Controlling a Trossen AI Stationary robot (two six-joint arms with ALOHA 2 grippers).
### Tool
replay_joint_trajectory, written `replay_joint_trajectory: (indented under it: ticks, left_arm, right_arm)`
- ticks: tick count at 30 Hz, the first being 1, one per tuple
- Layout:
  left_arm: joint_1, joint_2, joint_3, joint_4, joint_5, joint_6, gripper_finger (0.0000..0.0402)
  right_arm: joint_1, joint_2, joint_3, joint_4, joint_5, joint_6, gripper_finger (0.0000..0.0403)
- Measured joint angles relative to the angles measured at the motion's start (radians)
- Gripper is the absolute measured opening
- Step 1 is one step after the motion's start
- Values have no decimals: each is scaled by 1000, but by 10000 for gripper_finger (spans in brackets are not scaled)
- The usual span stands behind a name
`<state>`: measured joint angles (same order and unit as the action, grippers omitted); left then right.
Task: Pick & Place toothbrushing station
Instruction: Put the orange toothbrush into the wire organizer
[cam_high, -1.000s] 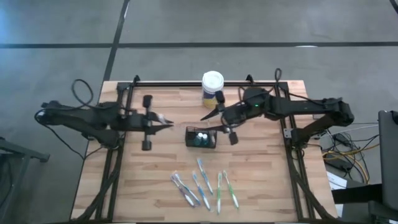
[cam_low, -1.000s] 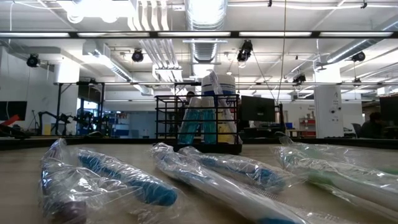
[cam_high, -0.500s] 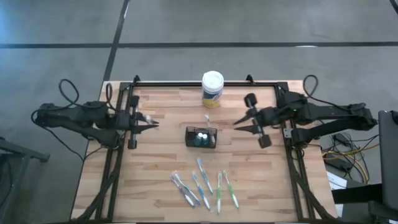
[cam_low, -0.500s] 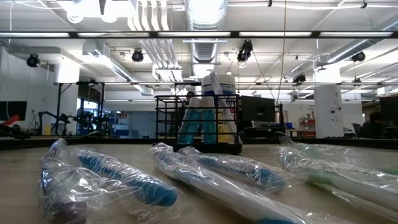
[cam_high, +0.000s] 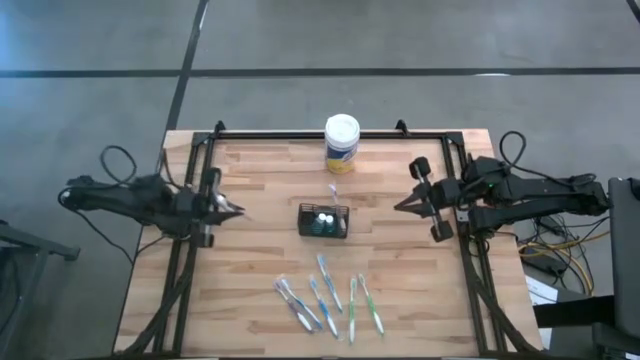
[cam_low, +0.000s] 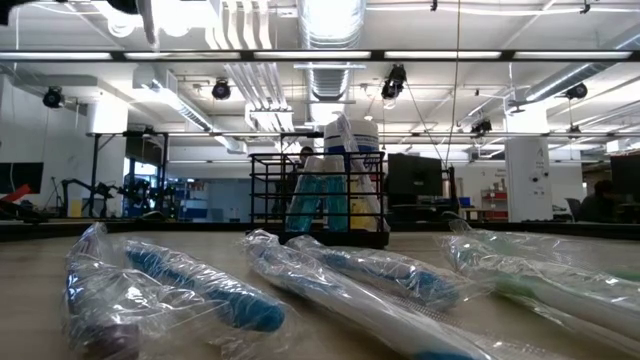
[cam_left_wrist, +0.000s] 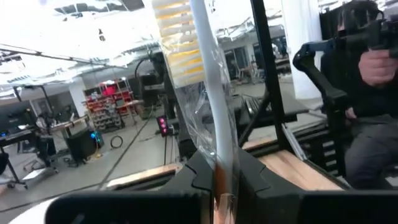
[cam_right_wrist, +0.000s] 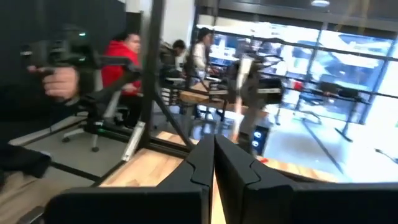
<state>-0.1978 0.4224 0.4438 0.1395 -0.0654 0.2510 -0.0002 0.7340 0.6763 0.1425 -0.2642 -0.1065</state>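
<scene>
Left tool (cam_high: 232, 210) sits at the worktop's (cam_high: 260, 260) left edge, fingers pinching a plastic-wrapped toothbrush (cam_left_wrist: 202, 93); in the left wrist view the white handle runs up between the fingers, yellow-white bristles at the top. Right tool (cam_high: 402, 206) is at the right edge of the worktop, fingers pressed together, nothing between them in the right wrist view. Both tools are well apart from the caddy (cam_high: 323, 221). The black wire caddy stands upright mid-worktop with two white-capped tubes (cam_high: 324, 217) inside. White-lidded canister (cam_high: 342, 143) with yellow label stands at the far edge, behind the caddy. Six wrapped toothbrushes (cam_high: 328, 301), blue and green, lie in a row near the front edge, apart from the caddy. A person (cam_left_wrist: 373, 93) shows in the room beyond the left wrist view.
</scene>
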Motion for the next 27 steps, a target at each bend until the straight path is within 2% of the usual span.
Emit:
replay_joint_trajectory:
  ticks: [4, 17, 27]
  left_arm:
    - [3, -38, -93, 65, -8, -8, 22]
    - [4, -128, -210, 85, -74, -58, 22]
    - [6, -128, -279, 90, -143, -95, 22]
  right_arm:
    - [-2, -25, -44, 2, 83, 6, 8]
    - [-10, -159, -249, 33, 84, 24, 8]
    - [-9, -253, -439, 214, 89, 55, 8]
